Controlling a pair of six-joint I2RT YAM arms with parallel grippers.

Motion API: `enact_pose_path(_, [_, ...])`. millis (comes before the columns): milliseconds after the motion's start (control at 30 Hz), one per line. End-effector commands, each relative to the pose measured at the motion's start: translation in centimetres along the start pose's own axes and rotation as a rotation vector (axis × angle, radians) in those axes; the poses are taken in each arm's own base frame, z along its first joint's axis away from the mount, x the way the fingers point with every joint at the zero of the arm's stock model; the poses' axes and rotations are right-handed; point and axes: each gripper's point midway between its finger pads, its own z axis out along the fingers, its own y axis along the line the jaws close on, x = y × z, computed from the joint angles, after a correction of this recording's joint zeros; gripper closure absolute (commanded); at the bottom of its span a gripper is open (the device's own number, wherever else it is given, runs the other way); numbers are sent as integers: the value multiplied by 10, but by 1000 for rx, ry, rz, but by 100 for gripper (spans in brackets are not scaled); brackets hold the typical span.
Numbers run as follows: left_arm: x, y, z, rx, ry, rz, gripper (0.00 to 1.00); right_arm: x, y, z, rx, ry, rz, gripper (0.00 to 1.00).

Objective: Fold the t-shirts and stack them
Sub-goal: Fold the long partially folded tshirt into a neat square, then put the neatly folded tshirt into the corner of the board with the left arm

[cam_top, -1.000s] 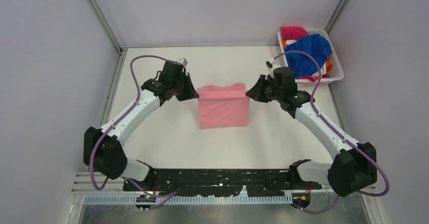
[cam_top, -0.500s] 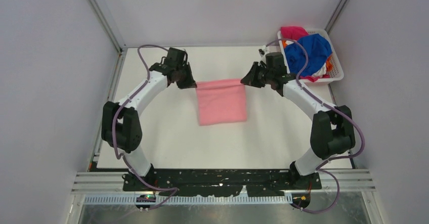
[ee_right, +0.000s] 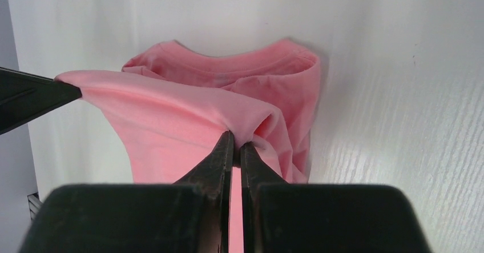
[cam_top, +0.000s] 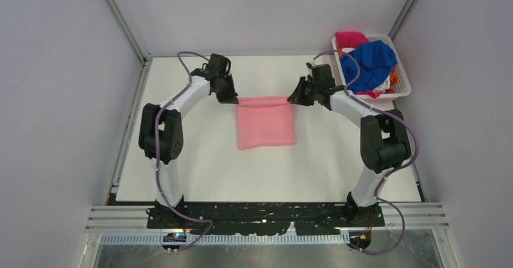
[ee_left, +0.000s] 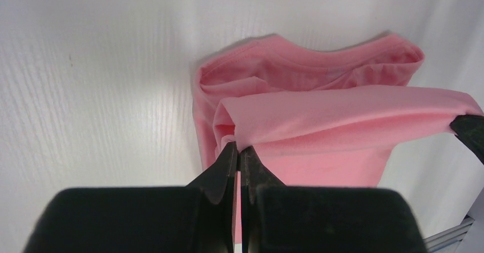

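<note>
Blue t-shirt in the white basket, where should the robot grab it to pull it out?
Pinch a raised fold at the top of the crumpled royal blue cloth t-shirt, coming straight down from above. It lies uppermost on the heap, and the walls of the white plastic mesh basket block the sides. The right gripper is nearer, but it is clamped on the light pink t-shirt.

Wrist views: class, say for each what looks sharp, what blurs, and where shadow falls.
Left wrist view: the soft pink cloth t-shirt is sharp, the left black tool blurs near the lens, shadow hugs the collar's left. Right wrist view: right black tool blurred likewise, shadow at the collar's right.
</note>
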Motion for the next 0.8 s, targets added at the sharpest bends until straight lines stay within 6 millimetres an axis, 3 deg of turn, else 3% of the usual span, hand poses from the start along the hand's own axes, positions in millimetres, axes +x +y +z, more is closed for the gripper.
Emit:
enact_pose_path(0, [-14, 1, 4, -2, -9, 3, 100, -39, -3, -2, 40, -133, -15, 95])
enact_pose_path(100, [-14, 3, 12, -5, -4, -5, 99, -39, -12, 3, 76, -140, 1, 95])
enact_pose_path(233, [-18, 6, 19, -14, 3, -21, 88, -38, -23, 21, 93, -119, 17, 90])
enact_pose_path(367, [-28, 4, 18, -1, -14, -31, 65, -47, -18, 38, 53, -108, 12, 74])
enact_pose_path(400, [-29, 3, 16, 6, -12, -25, 56, -53, -13, 37, 38, -116, 7, 58])
enact_pose_path(433, [-29, 1, 12, 11, -7, -20, 46, -58, -9, 35, 29, -124, 2, 48])
enact_pose_path(467, [-27, 0, 9, 13, 0, -17, 38, -59, -7, 33, 24, -125, -2, 27])
enact_pose_path(500, [-25, 0, 4, 17, 1, -15, 30, -62, -3, 26, 19, -139, -6, 18])
enact_pose_path(533, [-22, -1, 1, 30, 5, -12, 20, -63, -3, 22, 25, -148, -10, 1])
enact_pose_path(600, [-13, -2, -4, 57, 8, -8, 17, -71, 6, -3, 21, -193, -25, 4])
enact_pose_path(733, [16, 3, -3, 95, 52, -17, 16, -56, 5, -34, 37, -223, -33, 4])
enact_pose_path(767, [22, 3, -2, 103, 62, -21, 17, -45, -2, -37, 48, -212, -26, 4])
